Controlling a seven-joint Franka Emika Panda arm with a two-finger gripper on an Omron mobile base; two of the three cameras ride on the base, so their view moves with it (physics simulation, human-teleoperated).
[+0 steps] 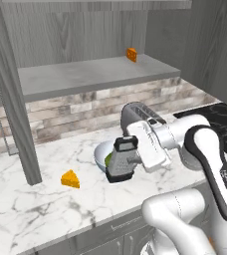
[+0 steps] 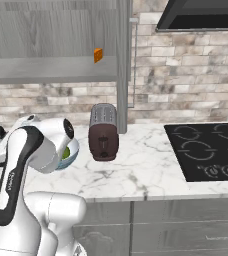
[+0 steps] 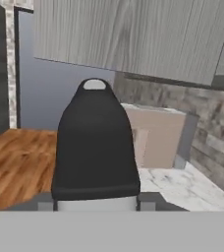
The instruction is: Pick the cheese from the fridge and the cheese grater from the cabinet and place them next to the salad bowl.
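Observation:
My gripper (image 1: 131, 145) is shut on the body of the cheese grater (image 1: 121, 160). The silver grater is held upright at the counter, right in front of the salad bowl (image 1: 101, 152), and hides part of it. Whether its base touches the marble I cannot tell. In the hand view the black handle (image 3: 95, 142) stands above my fingertips. The cheese (image 1: 70, 179), a yellow wedge, lies on the counter left of the bowl. From the right base view the bowl (image 2: 68, 152) peeks out behind my arm. The open cabinet (image 1: 85, 74) hangs above. The fridge is out of view.
A dark toaster (image 1: 138, 114) stands just behind the bowl. A darker orange chunk (image 1: 131, 54) sits on the cabinet shelf. The open cabinet door (image 1: 16, 109) hangs edge-on over the counter's left. A black cooktop (image 2: 206, 150) lies at the right.

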